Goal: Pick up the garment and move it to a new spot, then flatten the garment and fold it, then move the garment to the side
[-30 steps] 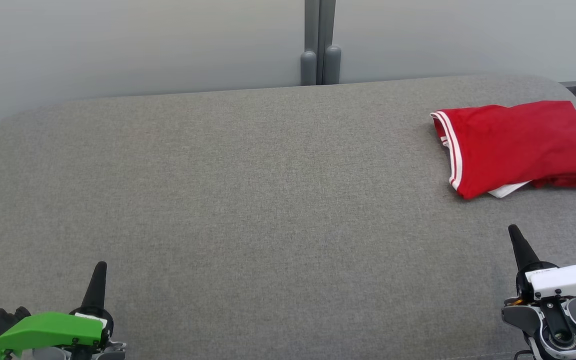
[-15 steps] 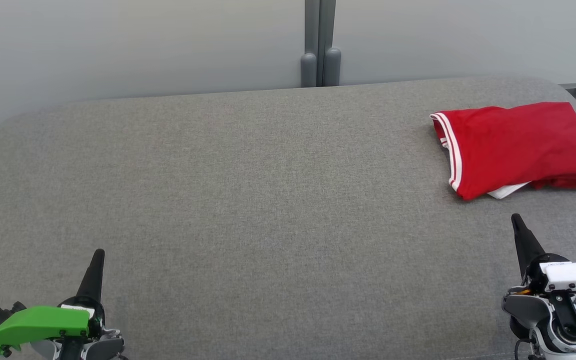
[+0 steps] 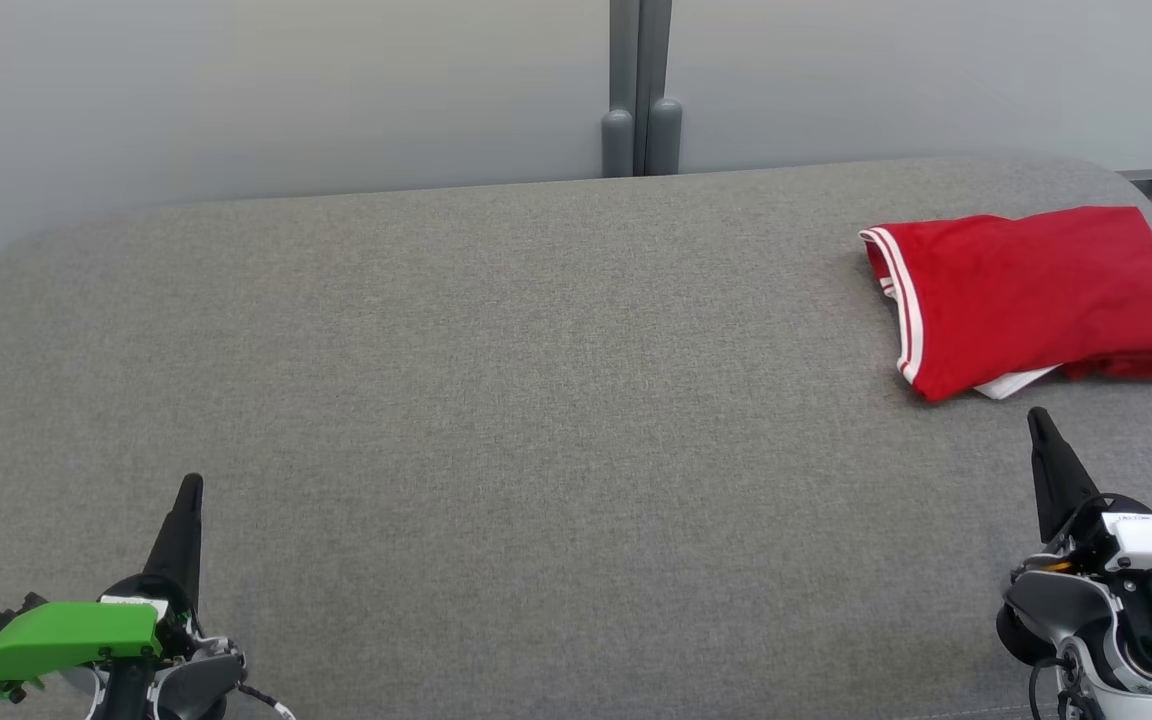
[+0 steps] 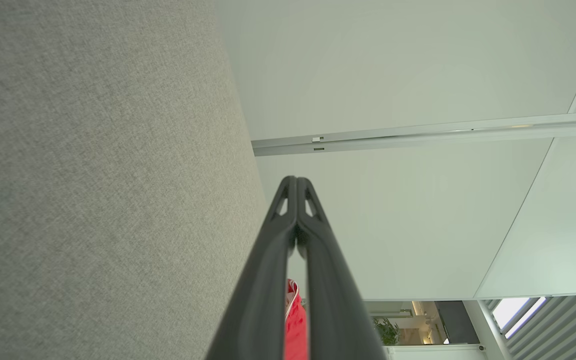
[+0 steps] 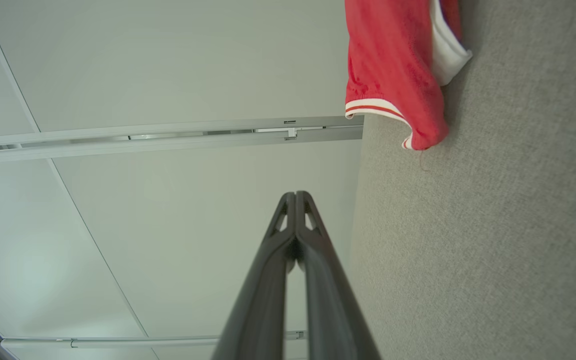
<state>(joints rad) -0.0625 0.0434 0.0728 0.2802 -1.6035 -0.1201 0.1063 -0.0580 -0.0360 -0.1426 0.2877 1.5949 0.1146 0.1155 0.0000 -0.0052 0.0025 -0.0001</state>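
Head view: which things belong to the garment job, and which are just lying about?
Job: red garment, folded, at the right of the grey surface; left claw and right claw, both shut, empty.
Bystanders: grey post, pale wall panels behind.

bright even diffuse light; soft faint shadows; sharp focus; wrist views wide-angle distorted.
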